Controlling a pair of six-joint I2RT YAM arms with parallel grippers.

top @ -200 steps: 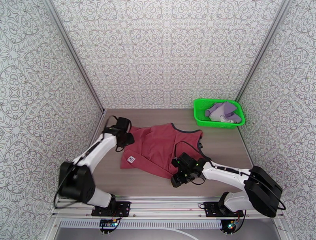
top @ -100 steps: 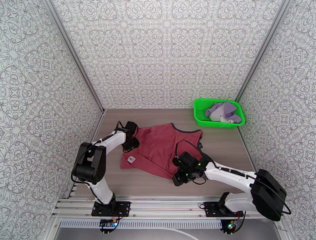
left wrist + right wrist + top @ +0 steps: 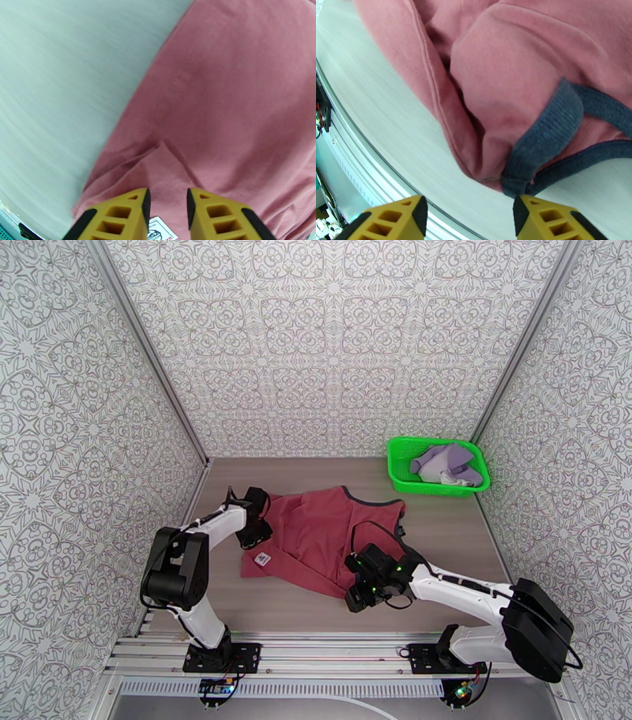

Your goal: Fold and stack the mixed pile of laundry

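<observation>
Top view: judged early in the task. Shows the dark red sleeveless cloth tank top (image 3: 324,532) spread rumpled at centre frame on the wood-grain table (image 3: 442,532), with no neat fold made. Shows the plain lavender-purple cloth garment (image 3: 450,463) heaped in the bright green plastic mesh basket (image 3: 399,469) at upper right. Leaves both folds and the stack to do. Places the left gripper (image 3: 254,534) at the top's left edge and the right gripper (image 3: 357,599) at its lower right corner.

Left wrist view: looks down on soft red cloth (image 3: 237,98) with a raised crease and a white label (image 3: 160,233) at bottom centre. Holds the jaws slightly parted, pinching nothing.

Right wrist view: finds a bunched corner edged in dark ribbed trim (image 3: 549,130) at centre right. Holds the jaws wide apart and empty.
</observation>
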